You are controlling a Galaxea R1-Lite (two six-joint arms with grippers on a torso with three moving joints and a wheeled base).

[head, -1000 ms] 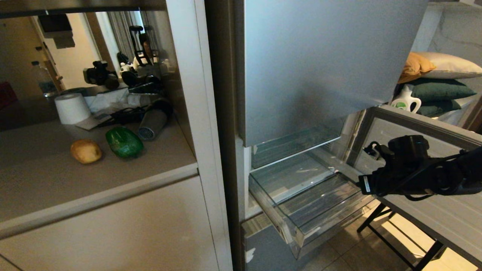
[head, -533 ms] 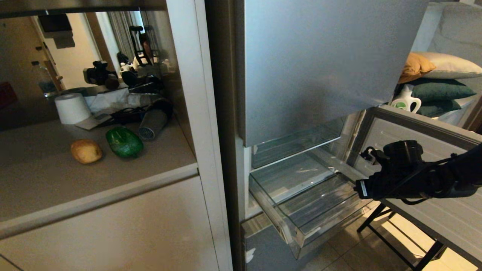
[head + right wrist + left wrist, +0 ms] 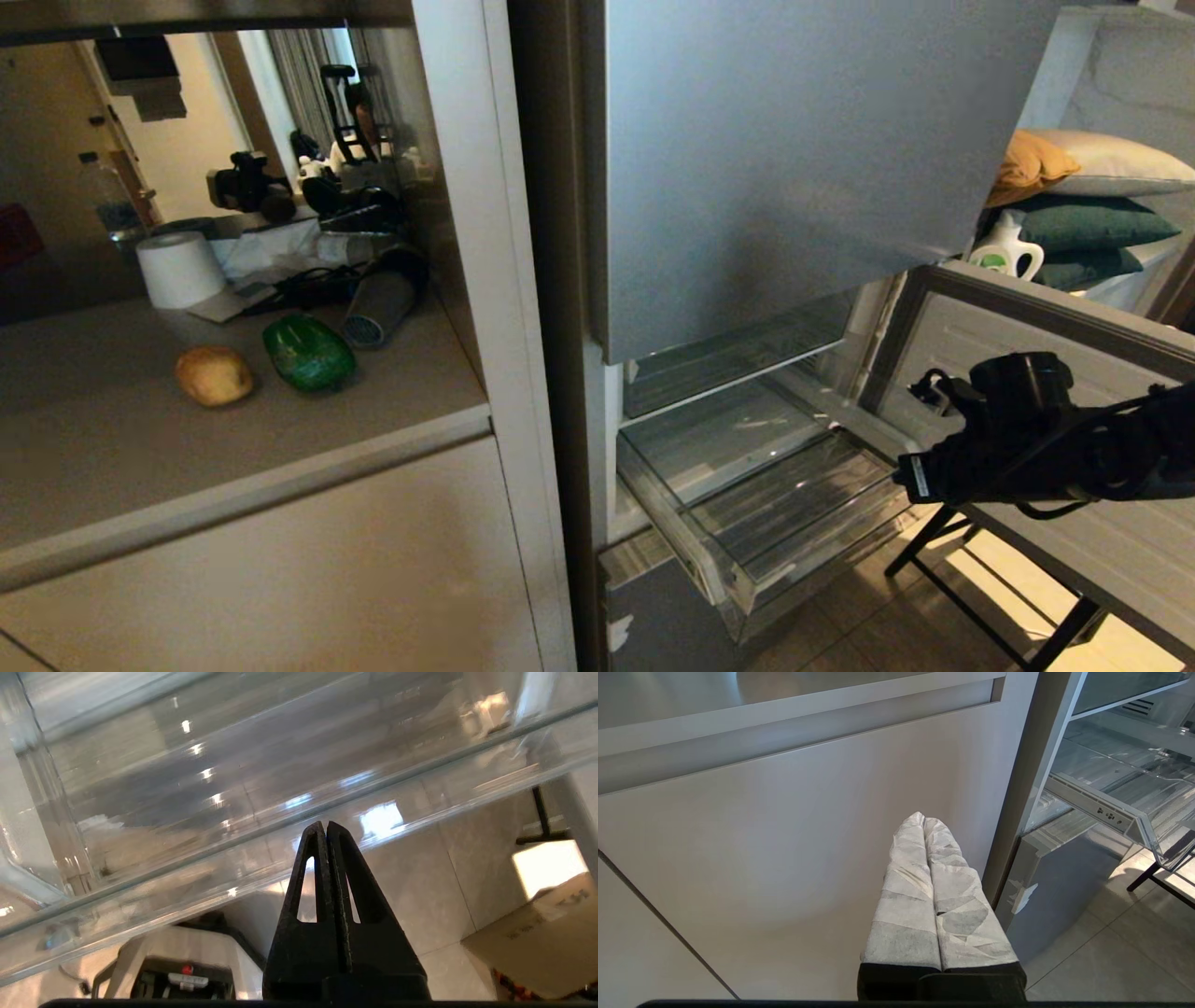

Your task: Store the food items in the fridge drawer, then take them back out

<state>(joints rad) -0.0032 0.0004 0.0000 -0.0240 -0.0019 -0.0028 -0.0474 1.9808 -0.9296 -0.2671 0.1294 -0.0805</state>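
The food items lie on the beige counter at the left: a tan potato (image 3: pixel 214 375) and, just right of it, a glossy green pepper (image 3: pixel 308 353). The clear fridge drawer (image 3: pixel 733 586) stands pulled out below the fridge's grey upper door, with nothing inside it. My right arm (image 3: pixel 1027 448) hangs at the drawer's right end. The right gripper (image 3: pixel 325 828) is shut and holds nothing, its black tips close under the drawer's clear front wall (image 3: pixel 233 788). My left gripper (image 3: pixel 923 820), with white-wrapped fingers pressed together, is parked low before the beige cabinet door (image 3: pixel 784 858).
Behind the food sit a paper roll (image 3: pixel 179 269), a hair dryer (image 3: pixel 378 303) and cables. The fridge's open lower door (image 3: pixel 1102 532) stands behind my right arm, with a black frame's legs (image 3: pixel 980 597) beneath. A cardboard box (image 3: pixel 537 942) lies on the tiled floor.
My right hand has sunk slightly beside the drawer's right end. The drawer and the food have not moved.
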